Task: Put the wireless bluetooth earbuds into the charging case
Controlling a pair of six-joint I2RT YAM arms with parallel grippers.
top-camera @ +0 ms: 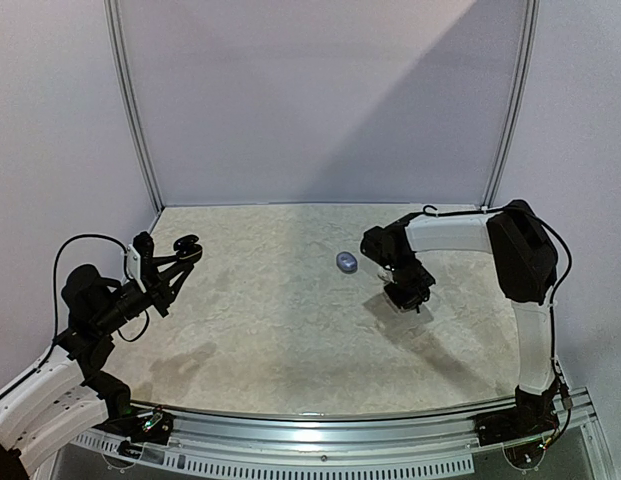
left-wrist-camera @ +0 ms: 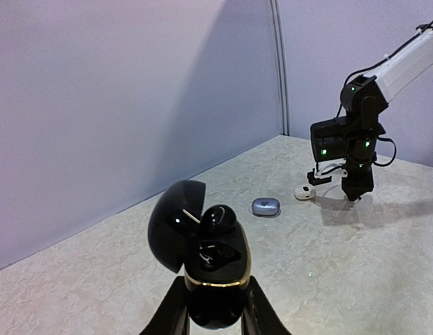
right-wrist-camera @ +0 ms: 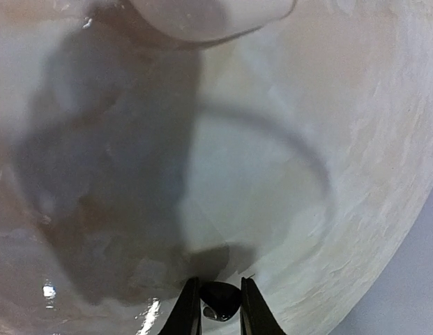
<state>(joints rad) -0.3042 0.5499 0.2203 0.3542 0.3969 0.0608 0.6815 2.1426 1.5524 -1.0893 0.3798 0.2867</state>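
The right gripper (right-wrist-camera: pixel 218 286) pinches something dark, likely an earbud (right-wrist-camera: pixel 220 301), below a cut-off white case (right-wrist-camera: pixel 202 14). The left gripper (left-wrist-camera: pixel 216 287) clamps an open black case (left-wrist-camera: pixel 215 255) above the marbled table (top-camera: pixel 280 330).

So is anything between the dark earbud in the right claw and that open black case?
Only a small bluish case and a white case on the table lie roughly between the earbud and the black case, nearer the right gripper.

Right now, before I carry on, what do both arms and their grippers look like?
The left arm has a white ribbed lower link and black upper housings, with a black cable looping above it. The right arm alternates white tubes and bulky black joints; green lights glow on it. The left gripper and right gripper both have slim black fingers.
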